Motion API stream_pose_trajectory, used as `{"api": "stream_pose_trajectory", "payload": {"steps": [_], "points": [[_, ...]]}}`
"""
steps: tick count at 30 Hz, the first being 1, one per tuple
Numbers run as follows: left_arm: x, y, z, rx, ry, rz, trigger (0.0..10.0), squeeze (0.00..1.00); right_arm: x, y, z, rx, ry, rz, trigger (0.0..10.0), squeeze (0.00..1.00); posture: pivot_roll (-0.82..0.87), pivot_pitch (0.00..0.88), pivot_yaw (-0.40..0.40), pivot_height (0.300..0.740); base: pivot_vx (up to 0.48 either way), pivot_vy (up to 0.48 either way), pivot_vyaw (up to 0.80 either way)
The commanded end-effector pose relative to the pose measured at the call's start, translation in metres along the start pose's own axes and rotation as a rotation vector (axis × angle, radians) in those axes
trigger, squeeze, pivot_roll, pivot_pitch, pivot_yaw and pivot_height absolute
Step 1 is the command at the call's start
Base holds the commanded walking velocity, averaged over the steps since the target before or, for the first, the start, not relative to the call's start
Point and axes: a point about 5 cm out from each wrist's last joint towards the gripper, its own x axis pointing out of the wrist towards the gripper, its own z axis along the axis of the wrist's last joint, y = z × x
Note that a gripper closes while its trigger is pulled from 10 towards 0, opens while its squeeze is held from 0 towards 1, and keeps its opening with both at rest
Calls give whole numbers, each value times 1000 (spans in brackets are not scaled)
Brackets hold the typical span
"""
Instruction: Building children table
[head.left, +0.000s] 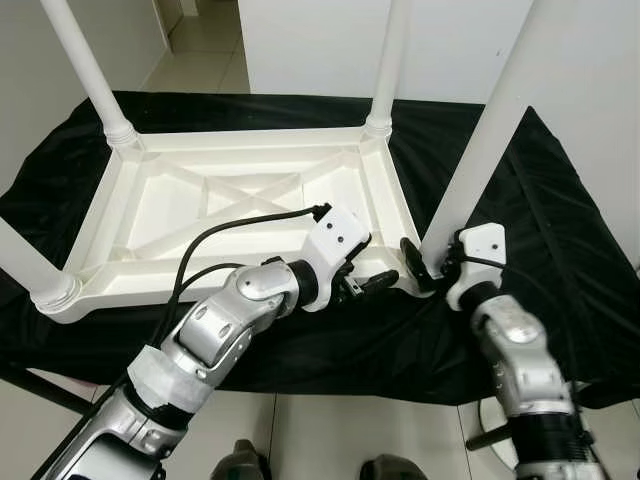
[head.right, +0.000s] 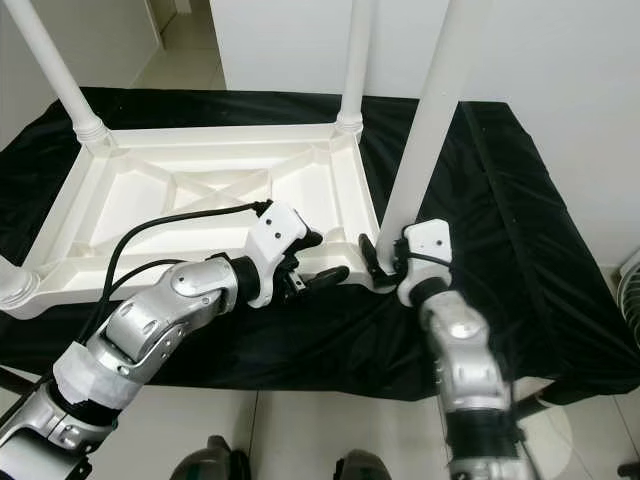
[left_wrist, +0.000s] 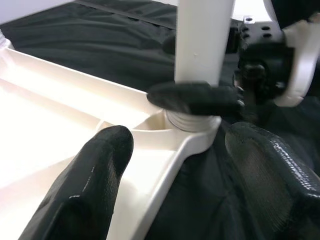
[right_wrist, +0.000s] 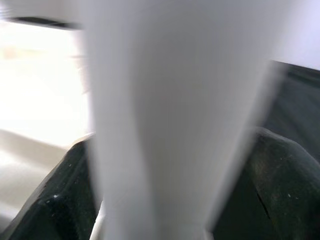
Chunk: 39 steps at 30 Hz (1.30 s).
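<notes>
Clearly, the work is near its end. The white children table (head.left: 240, 200) lies upside down on a worktop covered with black cloth (head.left: 560, 220), and three legs stand in their corner sockets. The fourth leg (head.left: 490, 130) stands in the near right corner socket; the right gripper (head.left: 428, 262) is open around its base. The left gripper (head.left: 385, 283) is spread apart, one finger above the frame beside that socket, gripping nothing. What is left, I judge, is tightening this leg and turning the table upright.

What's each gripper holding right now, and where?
Right gripper holds nothing, open around the white plastic table leg just above its base. Left gripper is open, holding nothing.
</notes>
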Motion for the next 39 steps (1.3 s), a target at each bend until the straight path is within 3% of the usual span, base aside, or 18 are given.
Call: {"api": "stream_pose_trajectory", "payload": {"steps": [1,5,9,10,18,21,22,30,32,33,34,35,36,37,38,39], "points": [[-1,2,-1,4,-2,-48,10000,0,4,4,-4,-4,10,73,10000,0,-69,0,38,740,0,0,0],[-1,4,-1,7,2,-42,10000,0,14,-1,-5,-47,17,187,10000,0,-71,0,51,740,0,0,0],[-1,4,-1,11,4,-43,10000,0,15,-1,-5,-49,17,218,10000,0,-70,0,53,740,0,0,0],[-1,4,-1,15,9,-49,10000,0,14,0,-9,-38,30,274,0,0,-70,0,58,740,0,0,0],[-3,6,-1,20,14,-53,10000,0,9,0,-16,-27,45,315,0,0,-65,0,65,740,0,0,0],[-4,7,-1,27,16,-53,10000,0,6,0,-20,12,26,263,0,0,-65,0,66,740,0,0,0],[-4,7,-2,27,16,-55,10000,0,5,1,-22,24,29,223,10000,0,-64,0,63,740,0,0,0],[-4,6,-2,24,15,-52,10000,0,2,2,-22,54,27,76,10000,0,-62,0,50,740,0,0,0],[-5,5,-5,12,17,-44,10000,0,1,4,-22,99,48,-90,10000,0,-65,0,40,740,0,0,0],[-5,5,-5,12,17,-44,10000,0,1,4,-22,99,48,-90,10000,0,-65,0,40,740,0,0,0],[-5,4,-5,8,16,-43,10000,0,0,5,-22,127,64,-203,10000,0,-65,0,40,740,0,0,0],[-5,4,-5,8,16,-43,10000,0,0,5,-22,127,64,-203,10000,0,-65,0,40,740,0,0,0],[-5,3,-6,5,15,-39,10000,0,-2,8,-23,128,83,-306,10000,0,-60,0,31,740,0,0,0],[-5,3,-6,5,15,-39,10000,0,-2,8,-23,128,83,-306,10000,0,-60,0,31,740,0,0,0],[-5,2,-6,2,15,-36,10000,0,-3,11,-24,131,95,-391,10000,0,-60,0,31,740,0,0,0],[-5,2,-6,2,15,-36,10000,0,-3,11,-24,131,95,-391,10000,0,-60,0,31,740,0,0,0]]}}
